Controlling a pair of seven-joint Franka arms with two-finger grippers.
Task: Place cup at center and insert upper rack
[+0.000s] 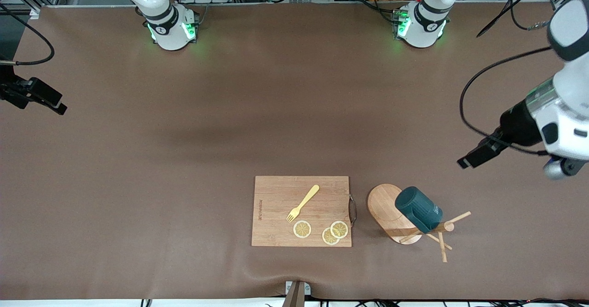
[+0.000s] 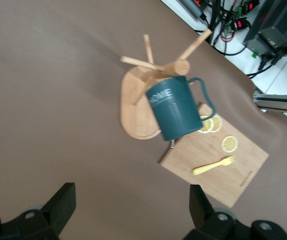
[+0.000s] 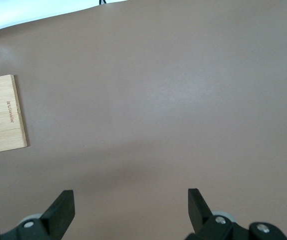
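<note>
The cup (image 1: pixel 418 208) hangs mouth-first over a peg of the upper rack (image 1: pixel 391 212), just beside the cutting board (image 1: pixel 301 211) at its 3 o'clock, toward the left arm's end of the table. Hung this way, the cup needs no support from either arm.

The left gripper (image 2: pixel 128 207) hovers above the rack, jaws released, holding nothing. The right gripper (image 3: pixel 131 210) waits over bare table, jaws likewise spread and empty.

The cup wall bears raised lettering reading "HOME". A small burned-in mark on the board edge is illegible. A fork (image 1: pixel 303 203) and three lemon slices (image 1: pixel 322 231) lie on the board.
</note>
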